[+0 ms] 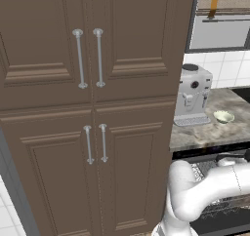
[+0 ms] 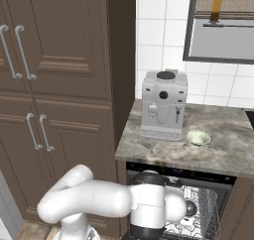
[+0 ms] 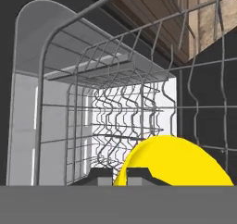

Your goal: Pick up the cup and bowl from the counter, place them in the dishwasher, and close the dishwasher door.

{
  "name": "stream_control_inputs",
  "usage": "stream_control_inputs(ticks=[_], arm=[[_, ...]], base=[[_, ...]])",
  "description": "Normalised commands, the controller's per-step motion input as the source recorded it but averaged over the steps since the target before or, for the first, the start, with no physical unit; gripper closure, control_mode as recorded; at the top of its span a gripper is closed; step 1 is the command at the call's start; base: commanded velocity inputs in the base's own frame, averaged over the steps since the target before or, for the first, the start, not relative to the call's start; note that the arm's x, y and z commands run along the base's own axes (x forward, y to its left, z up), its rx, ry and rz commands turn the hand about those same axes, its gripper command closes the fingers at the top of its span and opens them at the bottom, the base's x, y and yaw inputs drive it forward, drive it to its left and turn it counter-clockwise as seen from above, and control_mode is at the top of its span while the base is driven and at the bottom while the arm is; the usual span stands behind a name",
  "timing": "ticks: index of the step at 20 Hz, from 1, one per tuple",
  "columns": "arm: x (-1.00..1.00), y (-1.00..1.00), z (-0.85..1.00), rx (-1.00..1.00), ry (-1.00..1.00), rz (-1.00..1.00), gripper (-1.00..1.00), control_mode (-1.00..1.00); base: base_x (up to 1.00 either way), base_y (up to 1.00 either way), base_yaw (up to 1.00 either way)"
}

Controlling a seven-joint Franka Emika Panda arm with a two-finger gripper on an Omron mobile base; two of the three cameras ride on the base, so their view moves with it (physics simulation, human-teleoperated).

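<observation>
Left base view: the bowl (image 1: 223,116) waits on the surface (image 1: 205,132) beside the coffee machine (image 1: 193,95).

Right base view: the arm reaches into the open dishwasher (image 2: 193,204).

Hand view: the pincer (image 3: 119,174) clamps the cup (image 3: 173,163) among rack (image 3: 120,107) wires, probably for placing.

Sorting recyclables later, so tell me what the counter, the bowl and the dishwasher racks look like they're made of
Counter: mottled grey-brown, looks like polished stone. Bowl: smooth pale cream, perhaps glazed ceramic or plastic. Dishwasher racks: thin silver-grey wires, likely metal.
</observation>
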Motion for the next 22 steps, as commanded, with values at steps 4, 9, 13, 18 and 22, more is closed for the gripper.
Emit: stream_control_inputs(ticks=[4,9,13,18,22], arm=[[0.00,-0.09,-0.48,0.02,0.02,0.00,1.00,-1.00],[0.00,-0.13,-0.45,0.02,0.01,0.00,1.00,-1.00],[0.00,-0.19,-0.38,0.03,0.00,0.00,1.00,-1.00],[0.00,-0.22,-0.36,0.03,0.00,0.00,1.00,-1.00],[0.04,-0.20,-0.45,0.03,0.00,0.00,1.00,-1.00]], base=[[0.00,0.00,0.00],[0.00,0.00,0.00],[0.00,0.00,0.00],[0.00,0.00,0.00],[0.00,0.00,0.00]])
